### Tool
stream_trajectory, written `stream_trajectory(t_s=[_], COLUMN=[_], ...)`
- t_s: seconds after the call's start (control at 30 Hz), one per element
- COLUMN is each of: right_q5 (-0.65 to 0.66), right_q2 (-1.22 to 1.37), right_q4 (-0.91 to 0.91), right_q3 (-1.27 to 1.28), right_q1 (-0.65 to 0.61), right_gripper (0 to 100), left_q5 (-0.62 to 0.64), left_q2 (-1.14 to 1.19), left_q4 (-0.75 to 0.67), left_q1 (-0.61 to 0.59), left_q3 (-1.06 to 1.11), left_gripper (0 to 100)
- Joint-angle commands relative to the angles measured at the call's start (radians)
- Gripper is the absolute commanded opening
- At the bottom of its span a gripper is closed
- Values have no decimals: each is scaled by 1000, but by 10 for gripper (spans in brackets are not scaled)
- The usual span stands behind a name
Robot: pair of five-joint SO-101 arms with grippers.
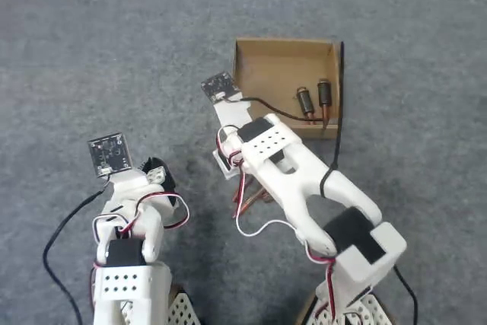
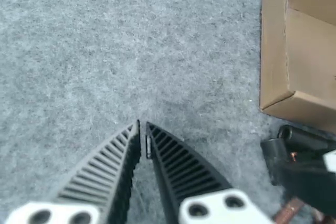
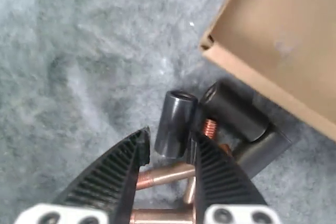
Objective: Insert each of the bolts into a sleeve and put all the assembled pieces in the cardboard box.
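Observation:
My right gripper (image 3: 170, 140) is open, its fingertips closely flanking the near end of a dark sleeve (image 3: 176, 121) on the carpet. Beside that sleeve lies a second sleeve (image 3: 233, 111) with a copper bolt's thread (image 3: 210, 127) by its side. Loose copper bolts (image 3: 163, 176) lie under the fingers. The cardboard box (image 1: 270, 81) stands just beyond, with two assembled pieces (image 1: 306, 102) (image 1: 325, 95) along its right wall. My left gripper (image 2: 143, 125) is shut and empty over bare carpet, to the left of the box (image 2: 294, 51). In the high view the left gripper (image 1: 156, 173) is at the lower left.
Grey carpet covers the whole table. The right arm (image 1: 266, 146) stretches from the bottom right to the box's near-left corner, and its cable (image 1: 274, 112) drapes over the box. A black sleeve (image 2: 299, 137) and a copper bolt (image 2: 289, 214) show beside the left gripper.

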Motion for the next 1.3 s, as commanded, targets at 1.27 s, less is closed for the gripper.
stream_trajectory(t_s=[1.27], right_q5=[-2], right_q2=[-321], right_q4=[240], right_q3=[-44], right_q1=[166], right_gripper=[7], left_q5=[-12], left_q2=[-18], left_q4=[-15], left_q1=[-3], left_q3=[-13], left_gripper=[12])
